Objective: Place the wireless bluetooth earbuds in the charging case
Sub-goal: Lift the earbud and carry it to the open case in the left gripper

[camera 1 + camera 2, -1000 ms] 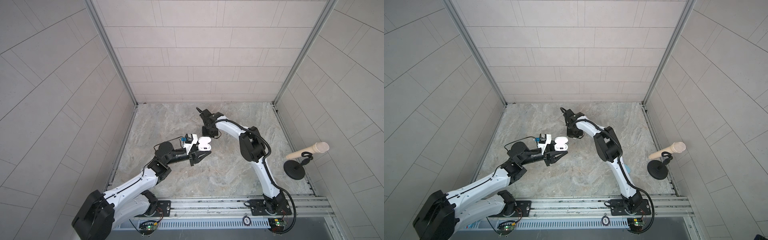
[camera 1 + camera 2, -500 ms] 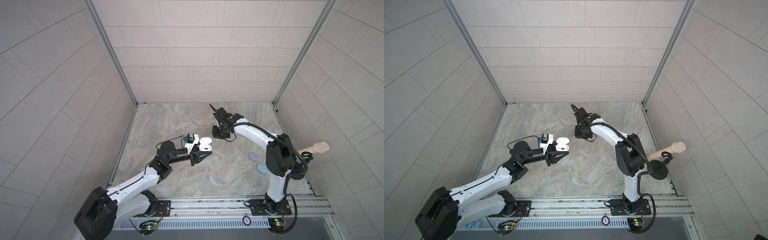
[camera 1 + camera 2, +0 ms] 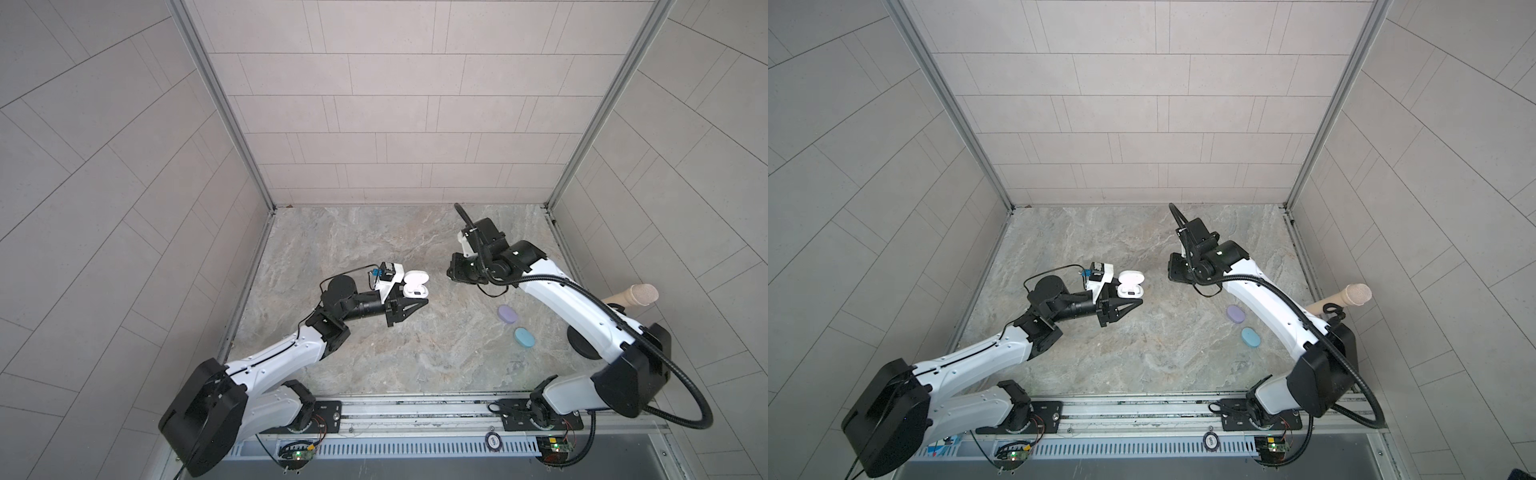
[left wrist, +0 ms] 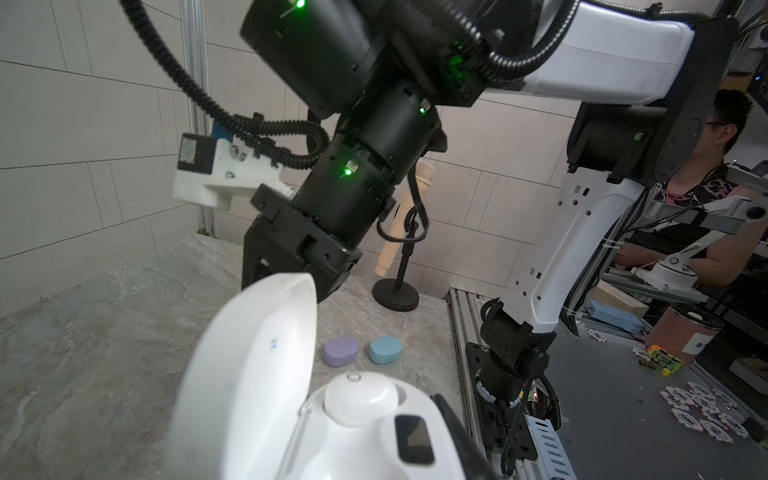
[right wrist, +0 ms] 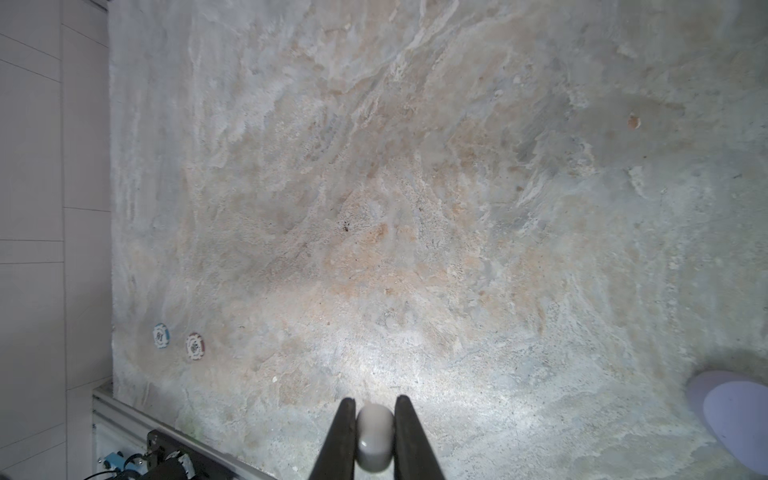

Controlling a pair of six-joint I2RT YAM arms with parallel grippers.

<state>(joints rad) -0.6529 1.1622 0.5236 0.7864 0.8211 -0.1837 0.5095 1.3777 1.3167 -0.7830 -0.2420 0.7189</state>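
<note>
Earbud (image 5: 374,436), white, is pinched in the right claw (image 5: 374,402); left claw (image 3: 419,303) holds the open white case (image 3: 415,284) above the counter (image 3: 374,353).

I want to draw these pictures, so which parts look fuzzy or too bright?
Left wrist view: the white case sits so close that its open lid looks fuzzy and glaring white. Right wrist view: a bright patch lies on the table ahead of the right gripper, and the white earbud it pinches looks grey in shade. Both top views: lines on the walls stay straight near the corners.
</note>
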